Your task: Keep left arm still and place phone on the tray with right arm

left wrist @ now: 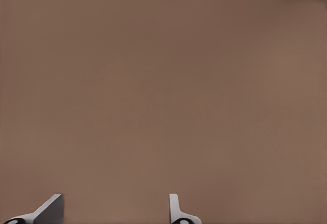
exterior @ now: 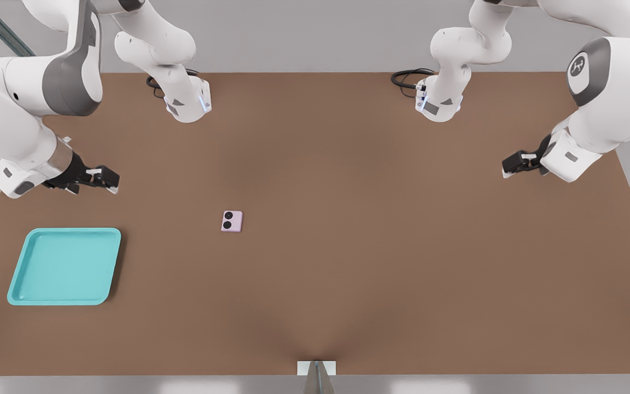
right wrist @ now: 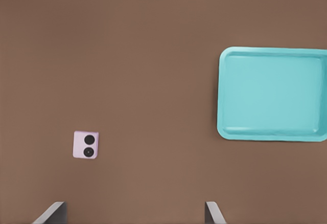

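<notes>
The phone [exterior: 232, 221], a small pale pink square with two black lenses, lies flat on the brown table near its middle; it also shows in the right wrist view [right wrist: 86, 144]. The turquoise tray [exterior: 63, 266] sits with nothing in it near the front view's left edge, well apart from the phone, and appears in the right wrist view too [right wrist: 273, 93]. My gripper [exterior: 108, 180] hovers above the table just beyond the tray's far side and to the left of the phone. It is open and holds nothing, with its fingertips [right wrist: 53, 213] spread wide.
The parked arm's gripper [exterior: 520, 163] hangs over the table at the front view's right. Two arm bases [exterior: 186, 104] [exterior: 439, 104] with black cables stand at the far edge. A small grey-white bracket [exterior: 316, 369] sits at the near edge.
</notes>
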